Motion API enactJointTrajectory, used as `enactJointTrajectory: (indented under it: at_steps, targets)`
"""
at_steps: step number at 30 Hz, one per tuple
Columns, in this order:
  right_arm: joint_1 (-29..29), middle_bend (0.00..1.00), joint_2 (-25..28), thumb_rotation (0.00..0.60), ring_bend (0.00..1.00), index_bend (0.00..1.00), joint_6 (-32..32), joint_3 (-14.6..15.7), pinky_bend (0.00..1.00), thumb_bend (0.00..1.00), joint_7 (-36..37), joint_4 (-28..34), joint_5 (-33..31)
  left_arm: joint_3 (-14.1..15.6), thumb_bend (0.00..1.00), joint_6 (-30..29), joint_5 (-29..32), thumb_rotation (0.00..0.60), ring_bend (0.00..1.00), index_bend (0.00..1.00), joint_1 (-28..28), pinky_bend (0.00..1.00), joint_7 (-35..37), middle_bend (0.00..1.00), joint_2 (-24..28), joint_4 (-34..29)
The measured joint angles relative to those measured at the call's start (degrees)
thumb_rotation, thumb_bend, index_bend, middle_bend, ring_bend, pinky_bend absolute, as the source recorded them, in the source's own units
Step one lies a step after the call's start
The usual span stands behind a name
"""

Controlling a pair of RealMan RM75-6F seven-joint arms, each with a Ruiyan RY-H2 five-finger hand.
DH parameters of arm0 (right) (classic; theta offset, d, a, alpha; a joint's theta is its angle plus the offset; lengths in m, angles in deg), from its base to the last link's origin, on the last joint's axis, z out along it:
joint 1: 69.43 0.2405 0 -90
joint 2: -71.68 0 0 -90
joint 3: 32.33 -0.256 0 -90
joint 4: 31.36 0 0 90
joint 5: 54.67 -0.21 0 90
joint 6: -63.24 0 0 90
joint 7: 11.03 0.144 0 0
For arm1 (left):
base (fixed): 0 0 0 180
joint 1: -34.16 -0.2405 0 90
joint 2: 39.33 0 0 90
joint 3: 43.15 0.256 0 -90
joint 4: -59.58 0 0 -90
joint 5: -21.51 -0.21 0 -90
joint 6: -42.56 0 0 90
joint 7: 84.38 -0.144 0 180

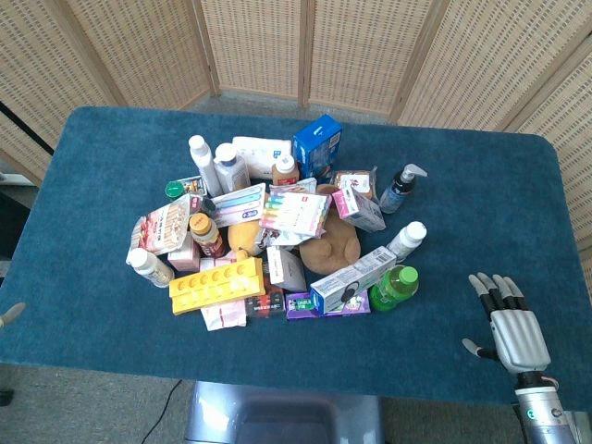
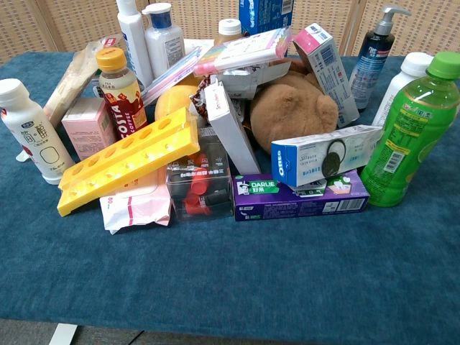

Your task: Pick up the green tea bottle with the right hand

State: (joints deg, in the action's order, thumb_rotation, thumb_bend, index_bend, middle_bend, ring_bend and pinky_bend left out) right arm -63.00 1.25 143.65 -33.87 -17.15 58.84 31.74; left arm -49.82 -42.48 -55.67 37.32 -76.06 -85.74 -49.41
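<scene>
The green tea bottle (image 1: pixel 395 286) (image 2: pixel 411 133) stands upright at the right edge of the pile, green cap on top, just right of the Oreo box (image 1: pixel 352 277) (image 2: pixel 325 154). My right hand (image 1: pixel 508 325) hovers above the blue cloth at the near right, fingers spread and holding nothing, well to the right of the bottle. The chest view does not show it. Of my left hand only a fingertip (image 1: pixel 11 313) peeks in at the left edge of the head view.
A white bottle (image 1: pixel 406 239) (image 2: pixel 406 80) stands right behind the green one, a dark pump bottle (image 1: pixel 400 188) (image 2: pixel 373 56) further back. A purple Darlie box (image 2: pixel 298 197), a brown plush (image 2: pixel 292 109), a yellow tray (image 1: pixel 217 284) and several boxes and bottles crowd the middle.
</scene>
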Motion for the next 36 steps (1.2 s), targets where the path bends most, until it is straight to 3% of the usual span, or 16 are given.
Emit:
enactJointTrajectory:
  at_steps: [12, 29, 36]
  targets:
    - [0.7, 0.0, 0.1, 0.599, 0.0, 0.0, -1.2, -0.6, 0.0, 0.0, 8.8, 0.6, -0.5, 0.4, 0.0, -0.9, -2.0, 0.6, 0.0, 0.0, 0.0, 0.0, -2.3, 0.0, -0.3, -1.6]
    - [5.5, 0.0, -11.1, 0.6, 0.0, 0.0, -5.1, -3.5, 0.0, 0.0, 24.3, -3.0, -1.2, 1.0, 0.0, -1.4, -1.9, 0.6, 0.0, 0.0, -0.4, 0.0, -3.9, 0.0, -0.8, -1.1]
    - [7.8, 0.0, -14.2, 0.6, 0.0, 0.0, -6.6, -4.6, 0.0, 0.0, 24.7, -3.5, -1.7, 1.1, 0.0, -1.7, -2.0, 0.6, 0.0, 0.0, -0.6, 0.0, -3.9, 0.0, -0.7, -1.2]
